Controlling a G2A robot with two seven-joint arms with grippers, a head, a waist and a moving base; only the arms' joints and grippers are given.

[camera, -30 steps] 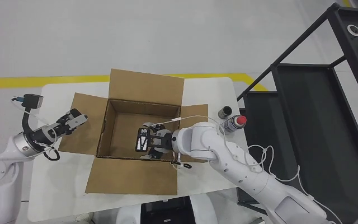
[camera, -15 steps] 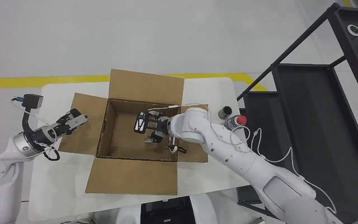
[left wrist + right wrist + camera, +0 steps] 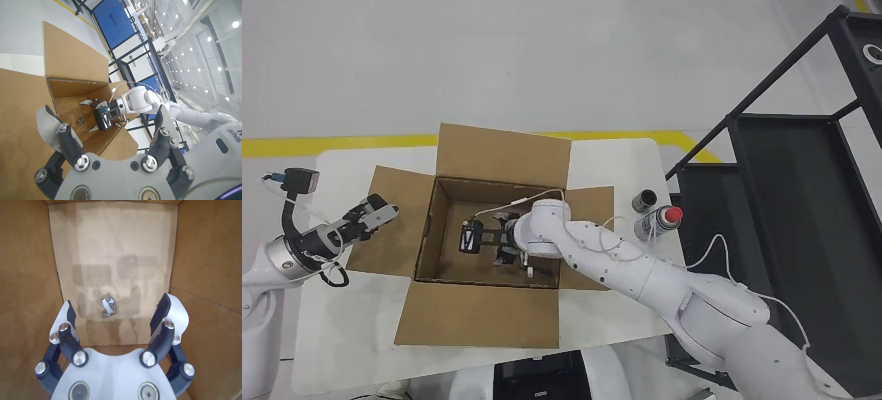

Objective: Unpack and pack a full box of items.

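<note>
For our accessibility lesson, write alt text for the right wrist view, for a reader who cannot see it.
The right pincer is open inside a cardboard box, facing a small metal bracket that lies on the box floor between brown walls.

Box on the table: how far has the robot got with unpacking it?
Probably done: a red-capped container and a dark-topped container stand on the table beside the box. In hand: nothing yet; the right pincer is open inside the box, pointed at a small metal bracket on its floor. Left: lifting that bracket out, then repacking. The left pincer is open by a side flap.
</note>
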